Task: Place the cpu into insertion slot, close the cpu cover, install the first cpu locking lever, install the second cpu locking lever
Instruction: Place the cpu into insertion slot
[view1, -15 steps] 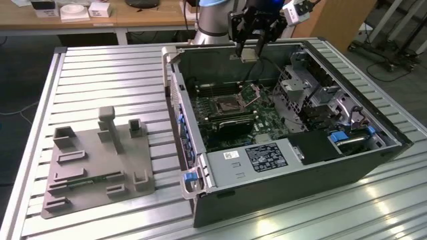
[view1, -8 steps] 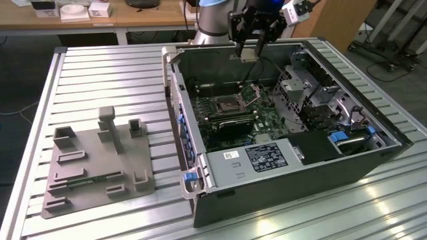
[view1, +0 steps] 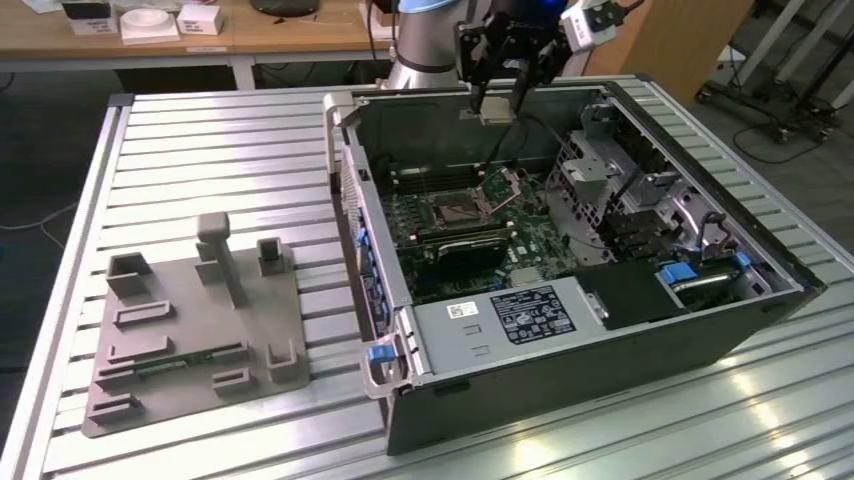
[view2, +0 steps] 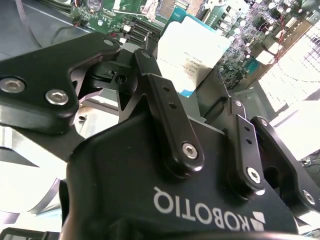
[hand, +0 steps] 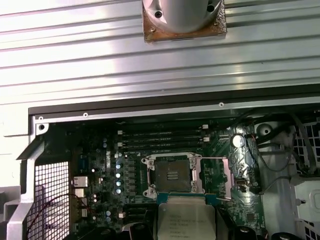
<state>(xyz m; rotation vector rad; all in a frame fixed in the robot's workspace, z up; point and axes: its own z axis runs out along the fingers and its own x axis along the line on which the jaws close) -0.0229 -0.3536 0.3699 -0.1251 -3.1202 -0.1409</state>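
My end effector (view1: 497, 98) is pinching the cpu (view1: 497, 110), by its opposite edges as far as I can see, in the air over the open computer case (view1: 601, 380) on the table (view1: 200, 150). In the exterior view the chip hangs at twelve o'clock from the insertion slot (view1: 451, 210), well apart from it. The cpu cover (view1: 511, 184) stands open at two o'clock of the slot. I judge the chip light, stiff and slick-faced, with a delicate contact underside. An edge grip suits it, kept level and never forced.
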